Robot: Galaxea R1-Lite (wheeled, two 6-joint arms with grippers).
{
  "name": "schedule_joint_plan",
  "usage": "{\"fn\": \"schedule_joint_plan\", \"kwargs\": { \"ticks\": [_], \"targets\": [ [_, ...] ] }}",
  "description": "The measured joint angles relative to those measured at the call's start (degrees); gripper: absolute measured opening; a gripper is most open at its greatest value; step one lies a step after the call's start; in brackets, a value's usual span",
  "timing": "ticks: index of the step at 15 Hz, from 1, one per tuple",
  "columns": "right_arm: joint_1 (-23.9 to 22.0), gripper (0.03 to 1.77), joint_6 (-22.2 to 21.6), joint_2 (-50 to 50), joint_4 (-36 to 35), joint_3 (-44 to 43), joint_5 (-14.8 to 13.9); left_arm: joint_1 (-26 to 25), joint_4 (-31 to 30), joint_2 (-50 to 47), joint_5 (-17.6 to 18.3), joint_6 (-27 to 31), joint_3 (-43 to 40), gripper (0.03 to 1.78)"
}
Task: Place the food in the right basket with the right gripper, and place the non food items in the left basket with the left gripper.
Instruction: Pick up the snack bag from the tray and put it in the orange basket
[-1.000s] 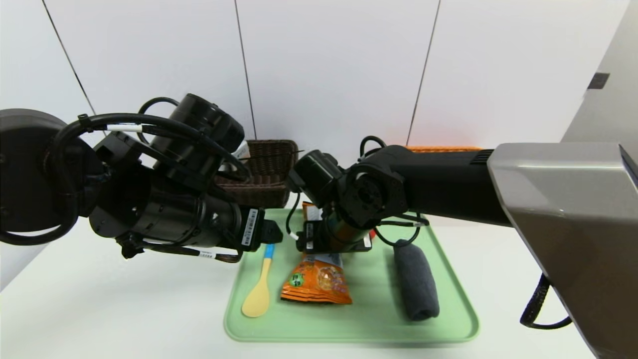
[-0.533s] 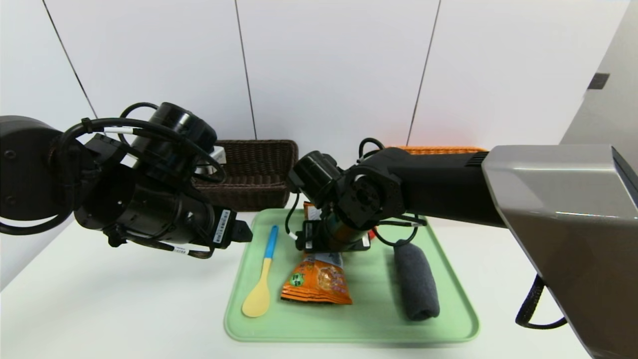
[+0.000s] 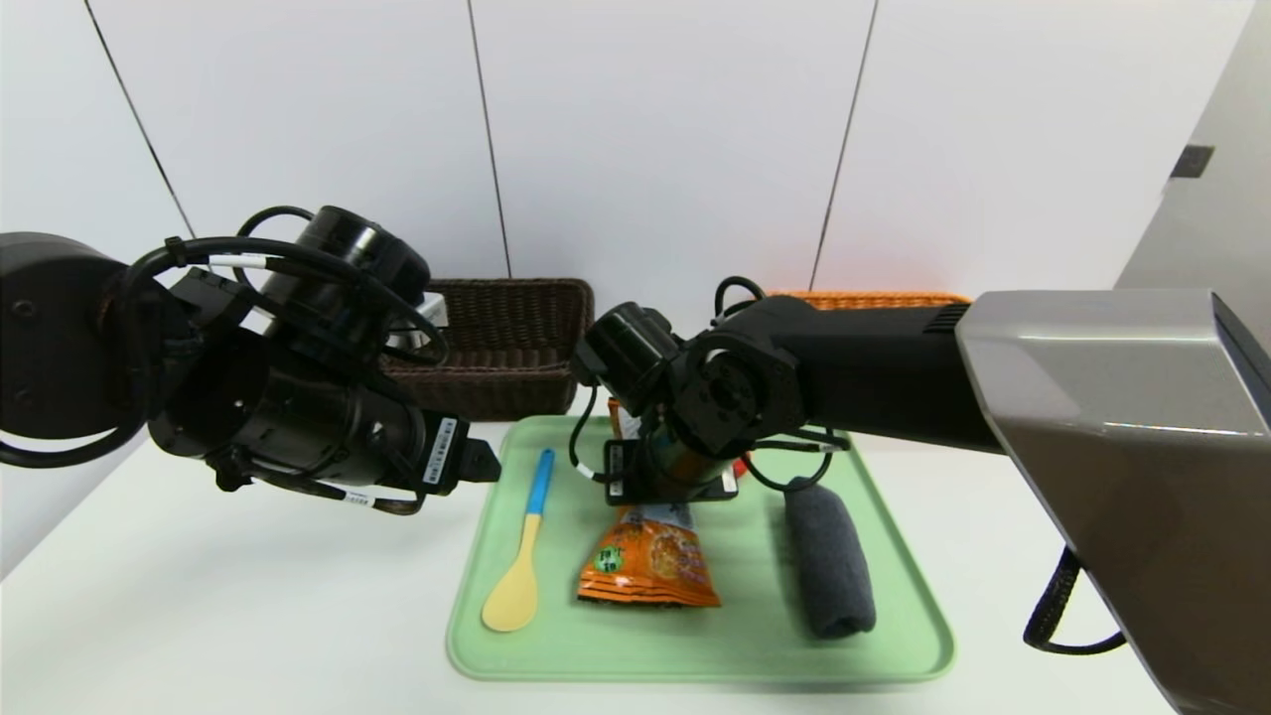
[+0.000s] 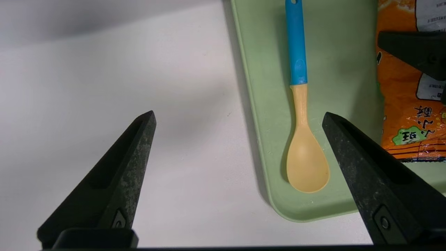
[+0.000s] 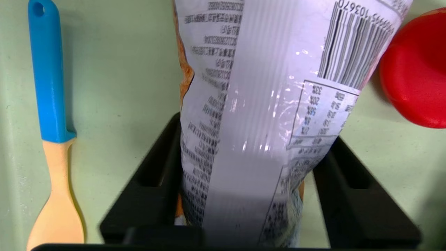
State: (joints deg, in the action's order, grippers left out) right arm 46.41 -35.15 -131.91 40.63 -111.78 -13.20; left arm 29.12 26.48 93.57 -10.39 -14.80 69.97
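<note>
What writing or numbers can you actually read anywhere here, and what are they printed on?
"103670": the readable end of the digits beside the barcode on the snack bag, seen from the right wrist.
"33%", "20%", "56%": apparently in the bag's nutrition table, not certain.
Large Chinese characters on the bag's orange front, seen from the left wrist: not legible to me.
Fine print on the bag's back: too small.
White stickers on both arms: too small.

Probably a lab — bare white panels (image 3: 645,129)
</note>
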Motion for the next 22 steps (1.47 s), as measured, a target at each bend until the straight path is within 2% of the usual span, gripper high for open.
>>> {"fn": "schedule_joint_plan", "kwargs": {
  "ticks": [3, 4, 9, 12, 15, 18, 22],
  "targets": [
    [0.06, 0.7, -0.27, 0.79, 0.32, 0.04, 0.37, -0.05, 0.11, -0.16, 0.09, -0.09, -0.1, 1.69],
    [0.24, 0.45, -0.27, 1.49, 0.33, 0.0, 0.39, -0.1, 0.17, -0.2, 0.09, -0.11, -0.13, 1.69],
    [0.85, 0.45, 0.83, 9.45, 0.49, -0.05, 0.39, -0.1, 0.37, -1.99, 0.22, -0.05, -0.93, 1.69],
    [-0.96, 0.45, 3.54, 15.37, -3.18, -0.11, 0.26, -0.1, 0.48, -3.15, 0.26, 0.0, -1.62, 1.69],
    [-6.53, 0.45, 7.28, 19.59, -8.67, -0.11, 0.23, -0.02, 0.45, -4.5, 0.28, 0.06, -2.83, 1.69],
    [-14.3, 0.45, 7.78, 21.19, -15.08, -0.11, 0.61, -0.02, 0.45, -5.73, 0.26, 0.24, -4.07, 1.69],
    [-25.09, 0.45, 7.51, 20.0, -20.15, -0.05, 1.88, -0.02, 0.52, -7.0, 0.28, 0.3, -5.01, 1.69]
  ]
}}
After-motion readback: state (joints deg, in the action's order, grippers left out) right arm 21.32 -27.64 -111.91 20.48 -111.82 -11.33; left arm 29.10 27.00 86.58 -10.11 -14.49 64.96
